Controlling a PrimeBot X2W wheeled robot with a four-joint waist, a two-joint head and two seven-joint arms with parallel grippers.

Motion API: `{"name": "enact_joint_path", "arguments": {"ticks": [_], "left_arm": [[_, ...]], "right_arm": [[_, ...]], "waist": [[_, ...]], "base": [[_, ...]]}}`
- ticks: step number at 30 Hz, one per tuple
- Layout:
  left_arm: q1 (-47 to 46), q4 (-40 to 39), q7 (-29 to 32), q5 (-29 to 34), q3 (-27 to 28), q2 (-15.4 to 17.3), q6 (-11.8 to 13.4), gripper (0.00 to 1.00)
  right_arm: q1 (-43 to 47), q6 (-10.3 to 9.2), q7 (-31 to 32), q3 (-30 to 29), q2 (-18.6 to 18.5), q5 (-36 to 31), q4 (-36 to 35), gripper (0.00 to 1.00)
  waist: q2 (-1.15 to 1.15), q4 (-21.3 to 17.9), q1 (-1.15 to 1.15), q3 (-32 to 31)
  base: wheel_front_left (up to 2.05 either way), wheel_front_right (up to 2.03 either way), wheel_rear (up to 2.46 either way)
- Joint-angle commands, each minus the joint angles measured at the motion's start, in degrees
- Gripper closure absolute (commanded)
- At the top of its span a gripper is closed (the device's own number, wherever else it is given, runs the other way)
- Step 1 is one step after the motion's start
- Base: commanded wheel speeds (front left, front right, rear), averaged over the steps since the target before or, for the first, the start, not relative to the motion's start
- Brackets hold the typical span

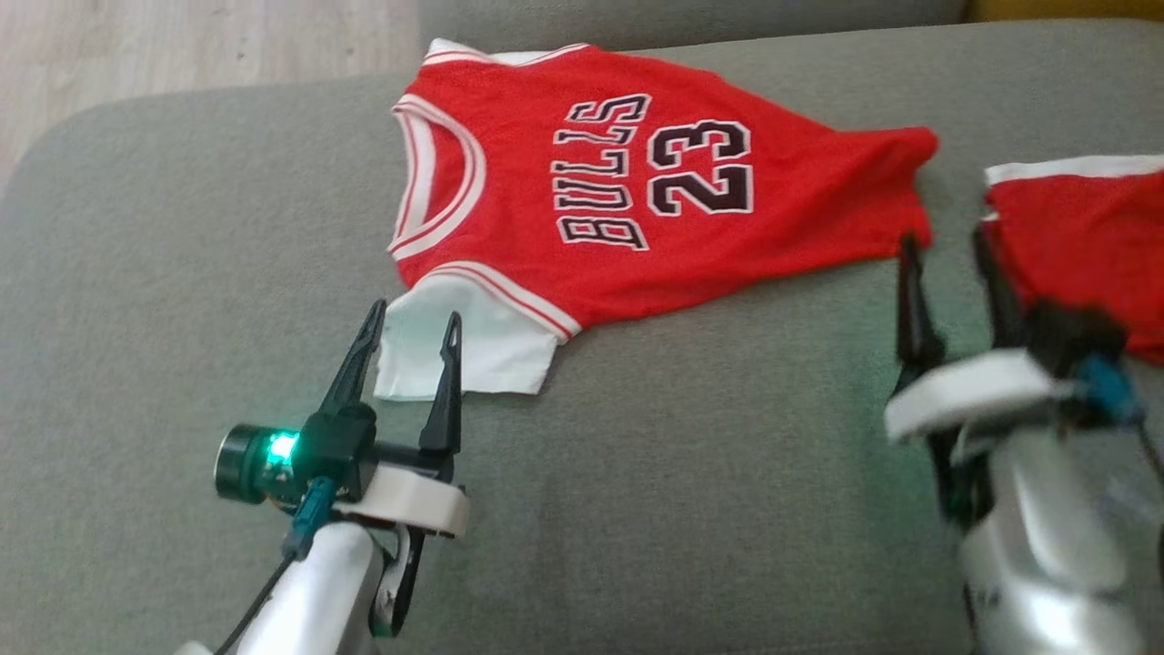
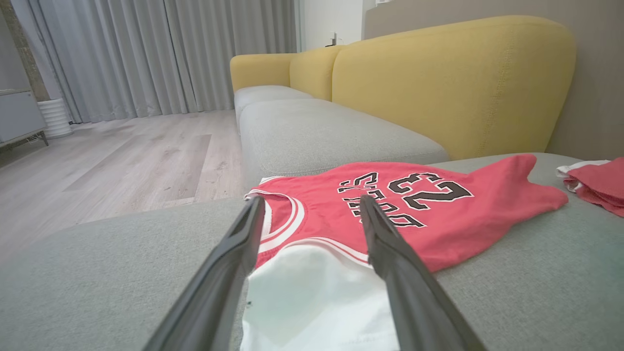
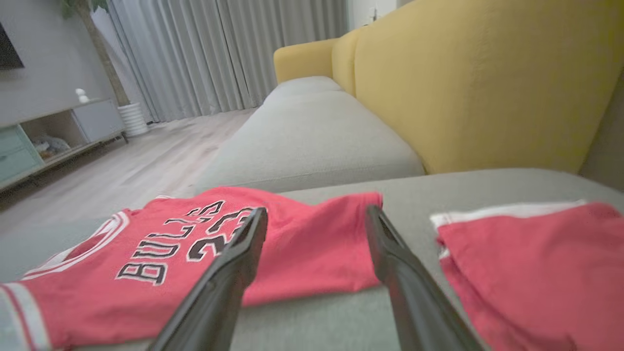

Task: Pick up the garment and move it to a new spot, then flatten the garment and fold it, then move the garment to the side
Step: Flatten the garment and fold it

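Nearest, the left claw [image 1: 415, 312] is seen with its two fingers spread wide, nothing held, the tips set on either side of the white sleeve [image 1: 491, 355]. The right claw [image 1: 944, 238] is likewise opened wide and empty, one fingertip just beside the lower hem corner of the jersey [image 1: 527, 255]; whether cloth is touched there cannot be told.

The jersey is laid on the grey sofa seat [image 1: 182, 273], front up, the neck toward the robot's left and the hem toward its right. The hem is drawn in and creased, so flattening is judged not yet done. A second red garment [image 1: 1082, 236] is lain just beyond the right claw, apart from the jersey.

The cloth is judged light, thin and limp: it will be draped and bunched when lifted, and no care for breakage is called for. A hold is best taken at the edges, at the sleeve or shoulder seam and at the hem corner, so that it is kept spread.

Farther off, a yellow backrest [image 2: 453, 83], a wooden floor [image 2: 122, 156] and grey curtains [image 2: 146, 53] are seen.
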Motion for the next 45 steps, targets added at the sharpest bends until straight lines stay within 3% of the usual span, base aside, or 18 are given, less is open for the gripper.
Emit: {"name": "enact_joint_path", "arguments": {"ticks": [1, 5, 11, 18, 27, 36, 37, 38, 39, 45], "left_arm": [[-0.98, -1.8, -0.46, 0.39, 2.61, 1.15, 0.16, 0.0], [-0.14, -1.92, -0.46, 0.49, 3.23, 1.44, 0.09, 0.0], [-1.23, 0.21, -0.12, 0.74, 3.18, 1.91, -0.63, 0.0], [-4.16, 7.48, 3.35, 0.89, 3.28, 2.7, 0.16, 0.0], [-5.82, 16.36, 4.56, 0.82, 5.26, 4.5, 3.79, 0.0], [-7.31, 21.91, 8.19, -0.57, 4.71, 4.37, 2.46, 0.0], [-7.49, 22.29, 8.56, -0.79, 4.63, 4.32, 2.13, 0.15], [-7.66, 22.53, 8.69, -0.97, 4.56, 4.28, 1.82, 0.91], [-7.77, 22.67, 8.62, -1.15, 4.48, 4.23, 1.5, 1.0], [-7.85, 20.6, 4.12, -2.4, 4.6, 3.65, -0.13, 1.0]], "right_arm": [[1.11, -0.05, -0.69, 2.37, 0.59, 1.49, -3.72, 0.0], [7.62, -0.05, -0.7, 5.05, 0.6, 5.04, -10.81, 0.0], [9.69, -0.05, -0.7, 5.33, 0.6, 5.15, -14.33, 0.0], [10.42, -0.05, -0.7, 5.4, 0.6, 6.03, -15.28, 0.0], [10.02, -0.05, -0.71, 5.78, 0.61, 7.05, -15.17, 0.0], [9.87, -0.05, -0.71, 5.64, 0.61, 7.27, -14.69, 0.0], [9.82, -0.05, -0.71, 5.7, 0.61, 7.23, -14.59, 0.0], [9.75, -0.05, -0.71, 5.71, 0.61, 7.17, -14.47, 0.0], [9.7, -0.05, -0.71, 5.64, 0.61, 7.1, -14.3, 0.0], [9.35, -0.05, -0.71, 4.47, 0.61, 5.43, -11.76, 0.0]], "waist": [[0.0, -1.2, 0.0, -0.52], [0.0, -2.91, 0.0, -0.35], [0.0, -4.68, 0.0, 0.88], [0.0, -5.68, 0.0, 2.72], [0.0, -6.58, 0.0, 4.02], [0.0, -6.4, 0.0, 4.52], [0.0, -6.39, 0.0, 4.55], [0.0, -6.37, 0.0, 4.57], [0.0, -6.32, 0.0, 4.56], [0.0, -5.27, 0.0, 3.8]], "base": [[0.0, 0.0, 0.0], [0.0, 0.0, 0.0], [0.0, 0.0, 0.0], [0.0, 0.0, 0.0], [0.0, 0.0, 0.0], [0.0, 0.0, 0.0], [0.0, 0.0, 0.0], [0.0, 0.0, 0.0], [0.0, 0.0, 0.0], [0.0, 0.0, 0.0]]}}
